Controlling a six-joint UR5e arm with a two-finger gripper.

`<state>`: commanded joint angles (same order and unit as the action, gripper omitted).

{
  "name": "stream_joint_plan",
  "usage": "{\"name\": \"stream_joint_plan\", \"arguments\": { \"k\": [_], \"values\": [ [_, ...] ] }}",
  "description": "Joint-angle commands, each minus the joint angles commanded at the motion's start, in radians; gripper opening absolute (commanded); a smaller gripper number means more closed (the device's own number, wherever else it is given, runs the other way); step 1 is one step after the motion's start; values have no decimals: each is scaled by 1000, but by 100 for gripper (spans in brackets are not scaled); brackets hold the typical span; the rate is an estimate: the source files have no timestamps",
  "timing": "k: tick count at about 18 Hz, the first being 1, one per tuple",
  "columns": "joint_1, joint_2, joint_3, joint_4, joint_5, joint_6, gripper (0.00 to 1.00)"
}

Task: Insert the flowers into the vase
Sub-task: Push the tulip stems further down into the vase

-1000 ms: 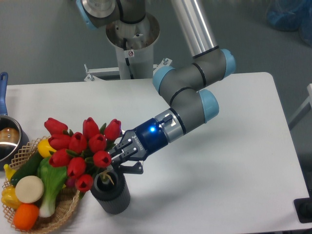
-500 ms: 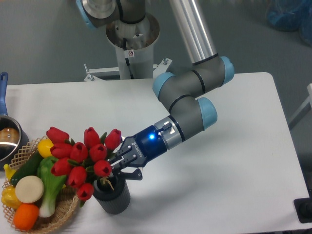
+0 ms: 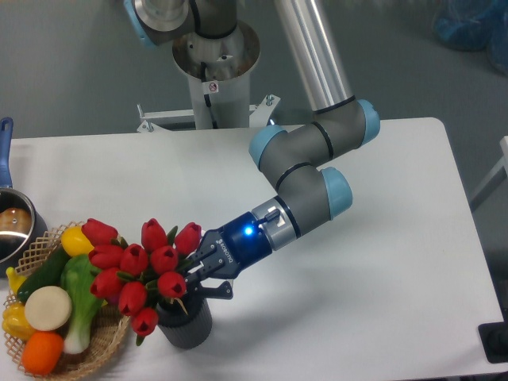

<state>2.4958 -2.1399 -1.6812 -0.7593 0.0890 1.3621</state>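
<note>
Tool (image 3: 193,279) clenched on tulips (image 3: 139,266); stems tilt left over vase (image 3: 184,321), below tool: you lower straight down.

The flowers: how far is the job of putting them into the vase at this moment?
Not done yet: the gripper holds the red tulip bunch over the dark grey vase, and the stem ends seem to be inside its mouth. In hand: the bunch leans left, its blooms over the vegetable basket. Left: seating the stems deeper, if needed, then opening the gripper and pulling away.
</note>
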Motion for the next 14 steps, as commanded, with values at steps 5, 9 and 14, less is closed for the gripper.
{"name": "stream_joint_plan", "arguments": {
  "k": [5,9,14],
  "values": [
    [0,-8,-8,0,0,8,18],
    [0,-20,-14,0,3,17,18],
    [-2,-23,-18,0,3,28,18]
  ]
}}
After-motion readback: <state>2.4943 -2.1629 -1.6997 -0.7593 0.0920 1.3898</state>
